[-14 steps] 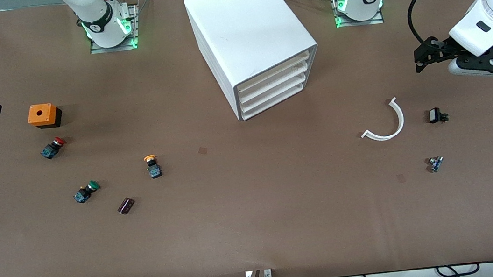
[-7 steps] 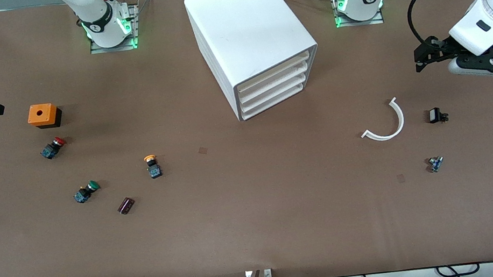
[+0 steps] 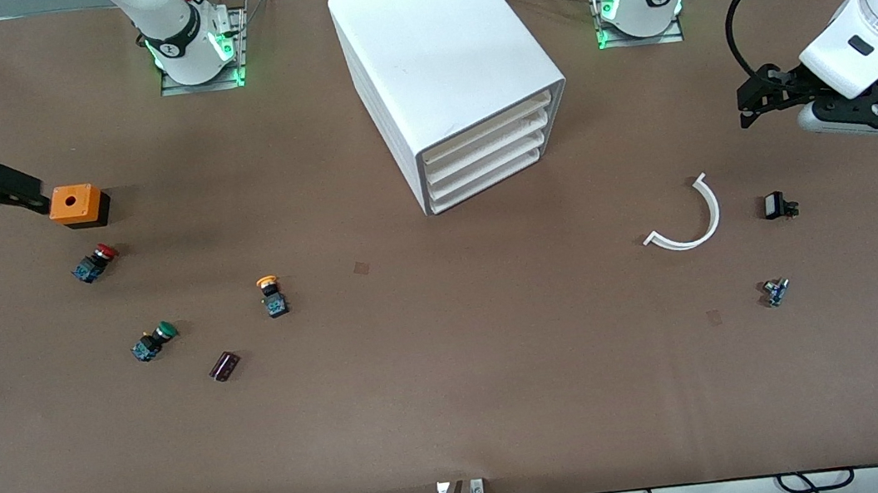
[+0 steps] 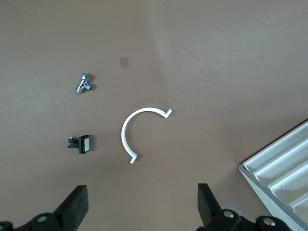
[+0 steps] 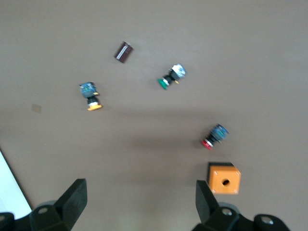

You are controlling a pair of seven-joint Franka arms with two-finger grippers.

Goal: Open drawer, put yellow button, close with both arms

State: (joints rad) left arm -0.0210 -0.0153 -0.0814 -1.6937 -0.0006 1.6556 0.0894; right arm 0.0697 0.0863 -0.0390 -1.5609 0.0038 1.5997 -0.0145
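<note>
The white cabinet [image 3: 441,62] stands at the table's middle near the arms' bases. Its top drawer [image 3: 487,128] is shut, like the three below it. The cabinet's front also shows in the left wrist view [image 4: 284,178]. The yellow button [image 3: 271,294] lies on the table nearer to the front camera than the cabinet, toward the right arm's end; it also shows in the right wrist view [image 5: 90,96]. My right gripper [image 3: 13,190] [image 5: 139,204] is open and empty, in the air beside the orange box. My left gripper [image 3: 752,101] [image 4: 139,211] is open and empty, over the table at the left arm's end.
An orange box [image 3: 75,205], a red-capped switch [image 3: 96,262], a green-capped switch [image 3: 153,341] and a small dark cylinder [image 3: 224,366] lie around the yellow button. A white curved strip [image 3: 687,220], a black part [image 3: 777,206] and a metal fitting [image 3: 775,291] lie below the left gripper.
My right gripper has moved in from the table's end toward the orange box. The left arm has not moved.
</note>
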